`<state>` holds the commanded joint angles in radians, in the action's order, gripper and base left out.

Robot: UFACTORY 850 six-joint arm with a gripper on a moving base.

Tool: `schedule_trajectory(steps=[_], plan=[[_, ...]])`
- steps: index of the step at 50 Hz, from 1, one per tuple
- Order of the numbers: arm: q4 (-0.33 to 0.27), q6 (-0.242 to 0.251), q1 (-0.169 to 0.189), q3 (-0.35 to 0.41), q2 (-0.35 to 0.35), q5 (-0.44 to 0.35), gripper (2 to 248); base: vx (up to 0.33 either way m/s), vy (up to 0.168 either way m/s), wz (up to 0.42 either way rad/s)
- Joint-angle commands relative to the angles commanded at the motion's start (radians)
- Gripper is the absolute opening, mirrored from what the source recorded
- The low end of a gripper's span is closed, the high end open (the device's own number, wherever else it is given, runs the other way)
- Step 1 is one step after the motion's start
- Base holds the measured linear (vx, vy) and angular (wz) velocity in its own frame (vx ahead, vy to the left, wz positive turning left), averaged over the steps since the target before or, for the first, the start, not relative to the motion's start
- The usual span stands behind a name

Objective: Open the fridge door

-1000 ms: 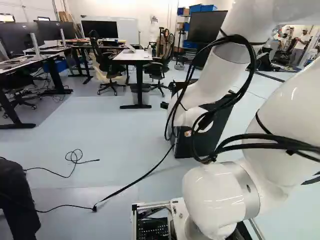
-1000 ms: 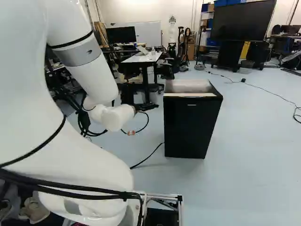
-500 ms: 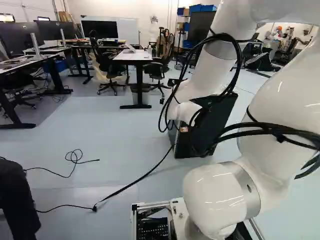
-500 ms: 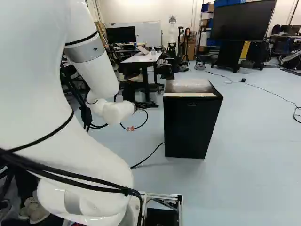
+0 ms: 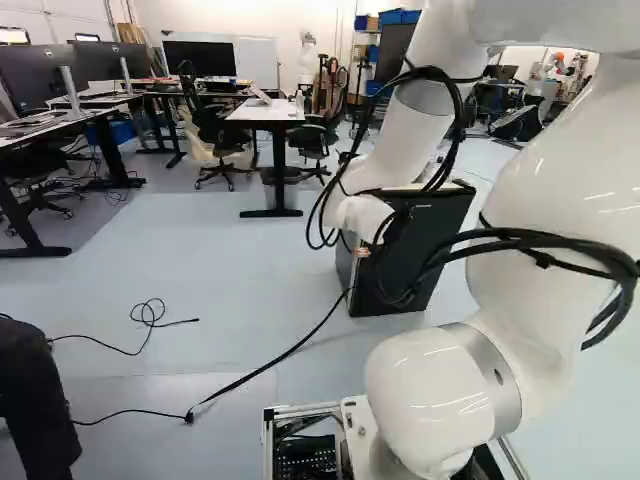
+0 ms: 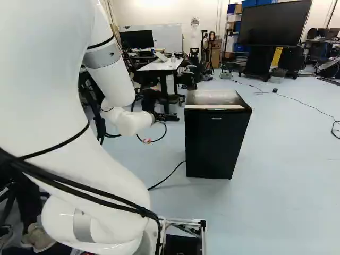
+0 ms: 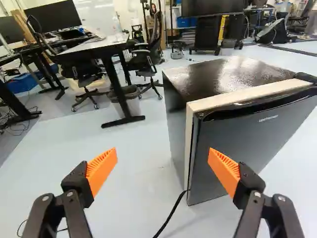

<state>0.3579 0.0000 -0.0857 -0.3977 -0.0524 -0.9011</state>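
One fridge: black and boxy (image 6: 215,149), upright on the pale floor (image 6: 287,175), right of the middle of the right base view; in the left base view the arm and its cables partly cover it.
Door: closed, its dark front (image 7: 237,144) turned toward the base, with a small pale badge (image 7: 268,119) near the upper edge.
Pale strip: a light band (image 7: 242,96) between the door and the fridge's glossy top (image 7: 230,74), running on down the side edge.
Tool: out at the end of the arm, left of the fridge in the right base view (image 6: 161,110); released, with nothing between its fingers.
Orange pads: set wide apart (image 7: 104,171), facing each other; in the wrist view one overlaps the door, and the fridge's side edge shows between the two.
Arm: white (image 6: 114,79), reaching forward from the joint at the foot of both base views, black cables (image 5: 460,100) looped along it.
Floor cable: a black line (image 7: 171,215) running out from beside the fridge's lower corner.
White-topped desk: farther off (image 6: 162,65), beyond the arm in the right base view, with a dark office chair (image 5: 312,140) beside it.
Big screen: dark (image 6: 273,22), on a stand well behind the fridge.
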Motion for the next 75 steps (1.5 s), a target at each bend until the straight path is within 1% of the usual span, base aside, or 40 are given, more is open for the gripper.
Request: schedule_trajectory(steps=[22,49,75], plan=[[0.137,0.000,-0.008,-0.054,-0.101,-0.041,247,0.000,0.000,0.000],[0.305,0.000,-0.008,-0.109,-0.218,-0.127,247,0.000,0.000,0.000],[0.467,0.000,-0.037,-0.171,-0.334,-0.216,247,0.000,0.000,0.000]])
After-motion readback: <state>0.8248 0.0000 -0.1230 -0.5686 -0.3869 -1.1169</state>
